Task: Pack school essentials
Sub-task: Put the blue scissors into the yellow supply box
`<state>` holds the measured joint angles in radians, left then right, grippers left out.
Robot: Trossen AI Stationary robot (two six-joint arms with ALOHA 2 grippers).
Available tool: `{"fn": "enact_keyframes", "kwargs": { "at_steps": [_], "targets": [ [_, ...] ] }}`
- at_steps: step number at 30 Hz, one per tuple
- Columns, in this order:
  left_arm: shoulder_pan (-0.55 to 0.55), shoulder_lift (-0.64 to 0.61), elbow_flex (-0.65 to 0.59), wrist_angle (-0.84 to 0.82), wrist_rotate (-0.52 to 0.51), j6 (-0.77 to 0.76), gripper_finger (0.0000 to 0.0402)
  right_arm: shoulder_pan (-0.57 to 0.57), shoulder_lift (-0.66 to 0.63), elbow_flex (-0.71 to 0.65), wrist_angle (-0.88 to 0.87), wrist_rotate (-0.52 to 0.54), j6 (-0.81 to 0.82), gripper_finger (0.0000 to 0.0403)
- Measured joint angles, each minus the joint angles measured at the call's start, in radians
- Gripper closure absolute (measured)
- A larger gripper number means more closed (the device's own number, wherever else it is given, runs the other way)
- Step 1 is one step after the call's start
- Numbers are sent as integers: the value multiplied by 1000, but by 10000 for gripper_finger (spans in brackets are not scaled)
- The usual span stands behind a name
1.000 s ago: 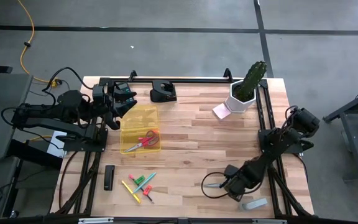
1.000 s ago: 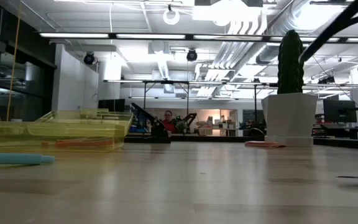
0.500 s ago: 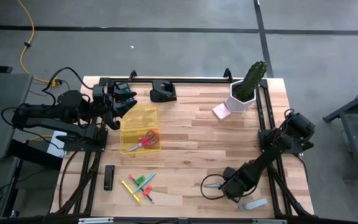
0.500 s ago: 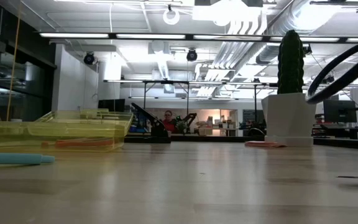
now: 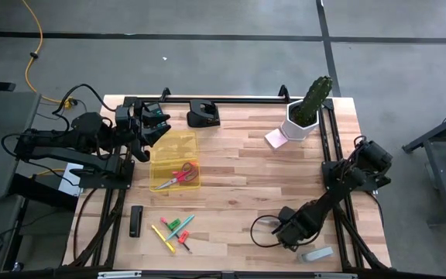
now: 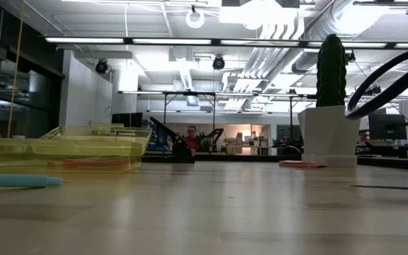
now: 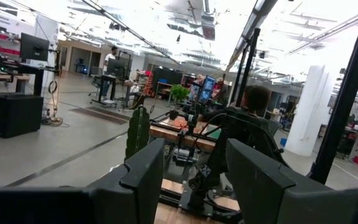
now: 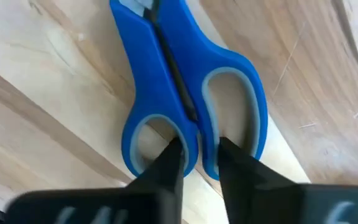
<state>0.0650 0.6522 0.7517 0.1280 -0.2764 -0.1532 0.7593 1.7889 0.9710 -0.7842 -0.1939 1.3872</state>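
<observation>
Only wrist-visible: claw (image 8: 194,155) pinching blue-handled scissors (image 8: 185,81)

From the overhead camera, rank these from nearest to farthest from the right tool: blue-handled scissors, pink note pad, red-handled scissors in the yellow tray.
1. Blue-handled scissors: right at the right tool, near the table's front edge.
2. Pink note pad: at the back, beside the cactus pot.
3. Red-handled scissors: in the yellow tray, across the table on the left.

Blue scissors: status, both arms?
Right gripper down on blue-handled scissors at table's near right, jaws pinching the handle bars between the loops. Left gripper parked, jaws open, beside yellow tray. Red-handled scissors already in tray. Nothing in the way.
</observation>
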Motion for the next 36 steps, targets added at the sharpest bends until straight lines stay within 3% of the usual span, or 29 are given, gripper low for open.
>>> {"fn": "enact_keyframes", "kwargs": {
  "at_steps": [2,12,21,26,31,33,36],
  "targets": [
    [0,0,0,0,0,0,241,0,0,0,-1,0,0,374],
    [0,0,0,0,0,0,241,0,-12,-4,0,2,-1,374],
    [0,0,0,0,0,0,241,-19,-207,-8,-19,144,-74,374],
    [0,0,0,0,0,0,241,-74,-378,-8,89,317,-254,374],
    [0,0,0,1,0,0,241,-184,-504,-7,307,462,-481,375],
    [0,0,0,1,0,-1,241,-247,-521,-6,405,487,-583,375],
    [0,0,0,1,0,-17,241,-353,-522,-6,576,442,-742,375]
  ]
}}
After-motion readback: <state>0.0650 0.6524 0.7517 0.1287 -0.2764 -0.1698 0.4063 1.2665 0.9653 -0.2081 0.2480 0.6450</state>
